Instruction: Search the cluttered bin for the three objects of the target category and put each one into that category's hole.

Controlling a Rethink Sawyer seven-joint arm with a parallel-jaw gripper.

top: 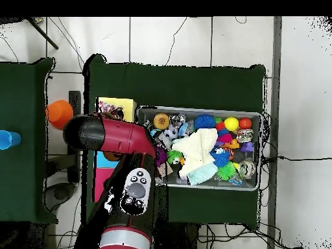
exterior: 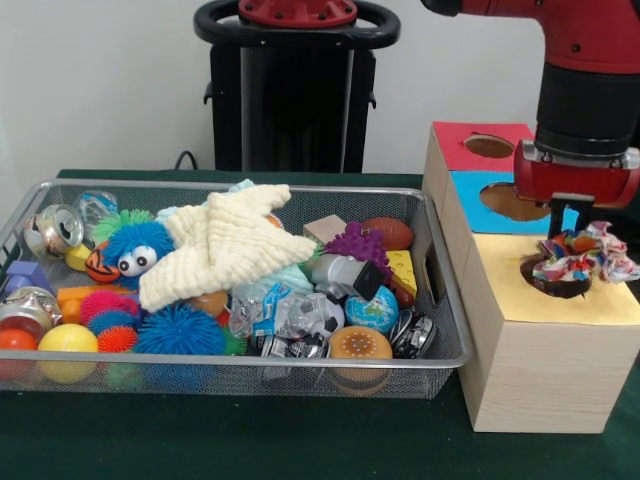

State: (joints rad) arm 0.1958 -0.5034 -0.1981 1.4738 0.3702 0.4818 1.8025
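Observation:
My gripper (exterior: 568, 232) hangs over the yellow part (exterior: 530, 300) of the wooden box, right above its dark hole (exterior: 553, 284). It is shut on a multicoloured rag toy (exterior: 590, 252), whose lower end touches the hole's edge. The box's blue part (exterior: 478, 200) and red part (exterior: 455, 140) behind it each have a hole of their own. In the overhead view the arm (top: 110, 136) hides the gripper, and only the rag toy (top: 111, 111) peeks out on the yellow part (top: 120, 104). The wire bin (exterior: 240, 362) to the left holds several toys.
A cream knitted star (exterior: 225, 245) lies on top of the bin's pile. Around it are a blue fuzzy toy with eyes (exterior: 135, 245), a purple spiky ball (exterior: 355, 243), a brown football (exterior: 390, 232), a globe ball (exterior: 375, 310) and metal cans (exterior: 55, 228). An orange cup (top: 59, 113) stands beside the side table.

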